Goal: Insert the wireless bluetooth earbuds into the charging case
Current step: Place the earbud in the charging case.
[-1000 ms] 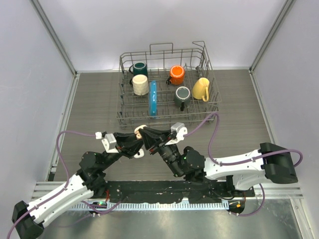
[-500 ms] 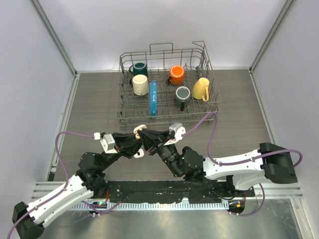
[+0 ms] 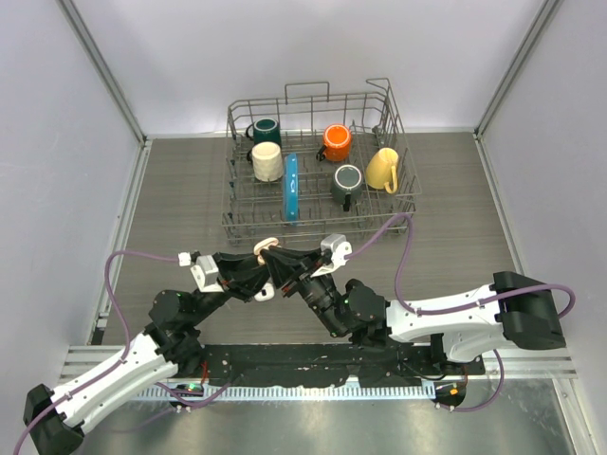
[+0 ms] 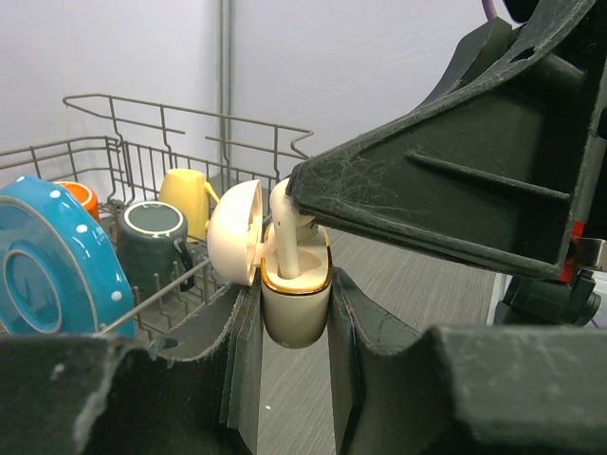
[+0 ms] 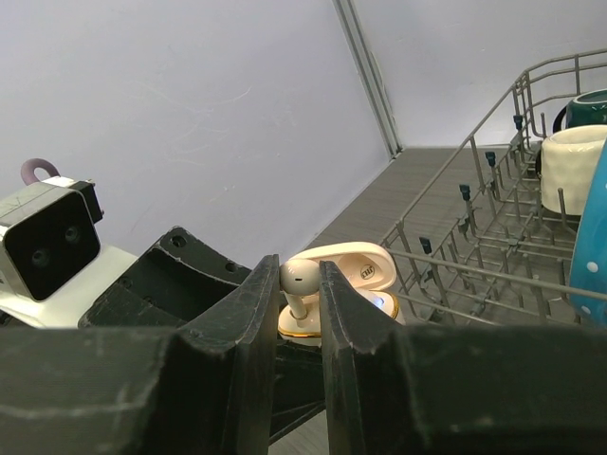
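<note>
left pincer (image 4: 294, 320) is clamped on the cream charging case (image 4: 296, 301), lid swung open, up off the worktop (image 3: 190, 190) just in front of the dish rack's (image 3: 318, 228) near edge. right pincer (image 5: 300, 296) is pinched tight on one white earbud (image 5: 298, 281), stem dipping into the case's open top.
</note>
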